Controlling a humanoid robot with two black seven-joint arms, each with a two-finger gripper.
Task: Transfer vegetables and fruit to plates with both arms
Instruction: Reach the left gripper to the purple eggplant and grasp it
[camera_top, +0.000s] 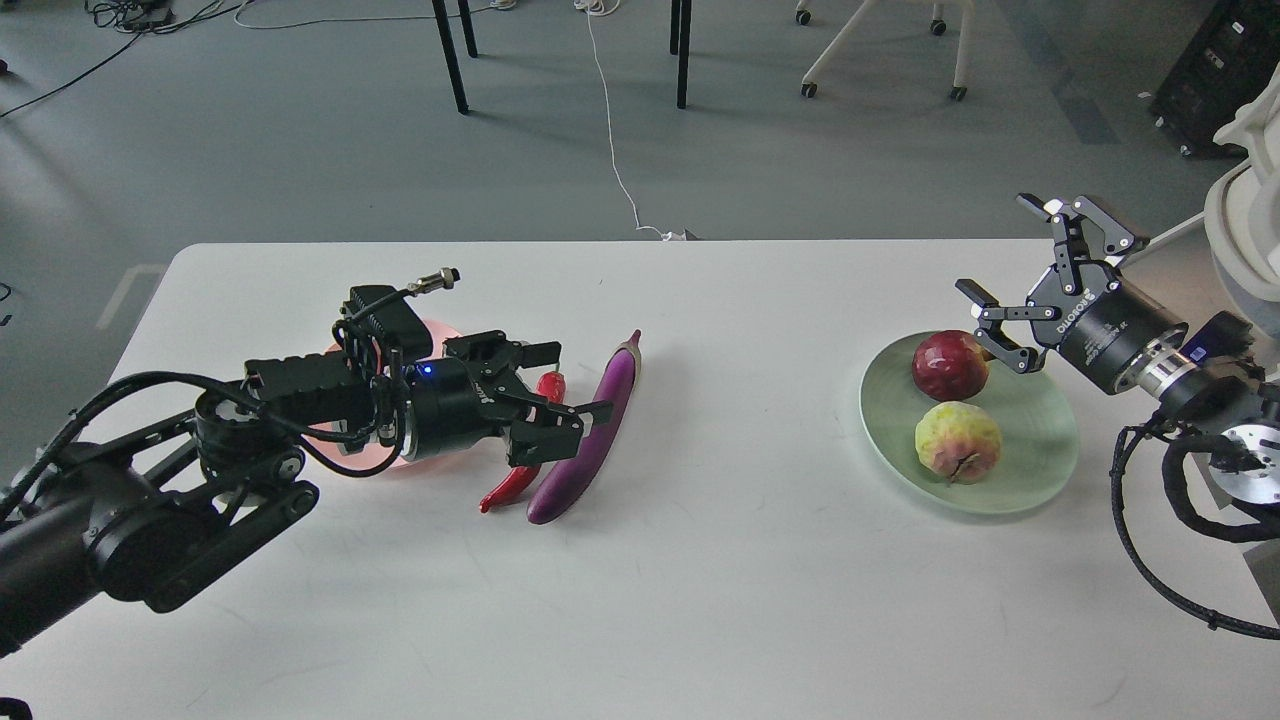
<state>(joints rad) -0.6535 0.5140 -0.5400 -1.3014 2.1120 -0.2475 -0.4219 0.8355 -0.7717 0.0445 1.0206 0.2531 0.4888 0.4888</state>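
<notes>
1. The purple eggplant (592, 435) lies on the white desk (700, 580), slanted, with its stem end pointing away.
2. The red chili pepper (520, 470) lies right beside the eggplant, on its left side, also on the desk.
3. The left tool (556, 388) hangs over the chili pepper. Its two fingers are spread apart and hold nothing.
4. The pink plate (340, 440) sits behind the left arm, mostly hidden.
5. The green plate (1040, 440) is far off on the right side of the desk.
6. The dark red pomegranate (948, 365) and the yellow-green fruit (957, 441) both sit in it.
7. The right tool (1010, 262) is beside the pomegranate, fingers wide apart, gripping nothing.
</notes>
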